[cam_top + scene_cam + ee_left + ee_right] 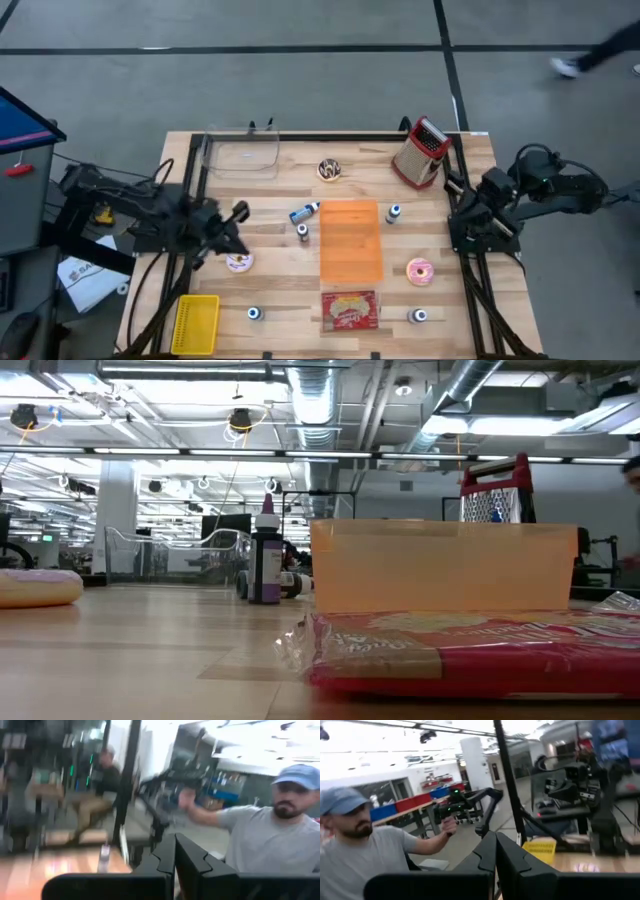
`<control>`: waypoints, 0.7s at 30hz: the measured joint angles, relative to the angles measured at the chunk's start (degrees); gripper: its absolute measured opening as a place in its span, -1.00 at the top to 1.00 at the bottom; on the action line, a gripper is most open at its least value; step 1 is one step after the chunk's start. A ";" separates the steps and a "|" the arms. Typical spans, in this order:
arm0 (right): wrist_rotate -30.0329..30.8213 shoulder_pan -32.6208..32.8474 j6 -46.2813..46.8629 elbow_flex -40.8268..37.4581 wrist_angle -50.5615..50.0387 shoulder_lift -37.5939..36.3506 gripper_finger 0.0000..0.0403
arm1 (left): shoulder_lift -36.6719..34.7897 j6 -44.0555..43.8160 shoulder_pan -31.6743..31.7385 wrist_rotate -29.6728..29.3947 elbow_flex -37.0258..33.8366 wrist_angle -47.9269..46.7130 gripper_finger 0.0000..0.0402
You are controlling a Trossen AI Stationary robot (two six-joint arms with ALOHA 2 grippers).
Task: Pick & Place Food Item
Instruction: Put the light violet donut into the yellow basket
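Fingers pressed together and empty, the left gripper (240,211) is moving high above the table, while the right gripper (452,182), likewise closed, is waiting at the far edge.

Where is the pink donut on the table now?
In the high view, the pink donut lies on the table's right side, just right of the orange tray, with a small bottle below it in the picture.

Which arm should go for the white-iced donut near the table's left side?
Left, probably. The left claw is high above the table, overlapping the white-iced donut's upper edge in the high view. The right claw waits at the far right edge, with the orange bin in its way.
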 joint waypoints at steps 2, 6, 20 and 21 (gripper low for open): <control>0.03 1.34 -2.15 0.16 1.00 0.04 1.00 | -1.07 4.69 -4.89 -4.39 -0.08 2.81 1.00; 0.66 3.24 -5.49 1.59 0.71 0.07 1.00 | -4.31 15.48 -15.49 -21.34 -0.10 2.98 1.00; 27.82 5.28 -12.64 8.53 -14.35 0.09 1.00 | 5.20 50.19 -36.83 -101.06 -0.08 23.03 1.00; 27.81 5.28 -12.64 8.81 -15.00 0.09 1.00 | 5.54 50.31 -36.81 -99.86 0.09 23.87 1.00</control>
